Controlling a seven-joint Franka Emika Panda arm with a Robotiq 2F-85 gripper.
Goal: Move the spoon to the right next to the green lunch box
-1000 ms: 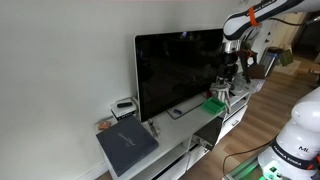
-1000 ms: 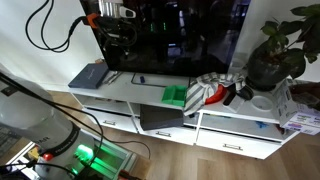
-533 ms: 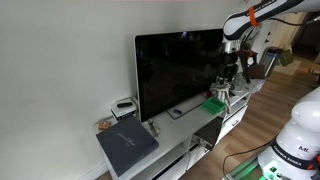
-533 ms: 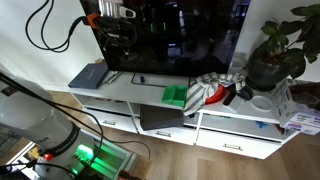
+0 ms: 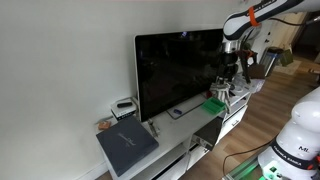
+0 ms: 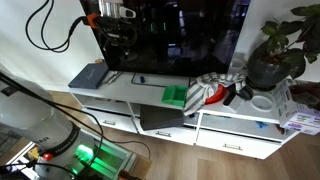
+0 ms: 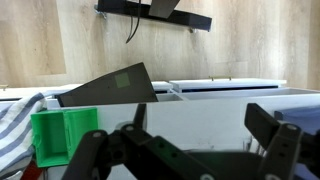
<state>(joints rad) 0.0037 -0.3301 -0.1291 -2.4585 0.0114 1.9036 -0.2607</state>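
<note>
Nothing has shifted over the last second: every view matches, so the task has not advanced. In the wrist view the green lunch box (image 7: 62,135) sits at left on the white counter (image 7: 205,115). The end effector (image 7: 185,152) hangs above it, jaws spread wide and empty. I cannot pick out the spoon with certainty. No writing is legible.

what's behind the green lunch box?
The black TV screen stands behind the green lunch box on the white cabinet. A striped cloth lies beside the box. Whatever is behind the TV is hidden.
</note>
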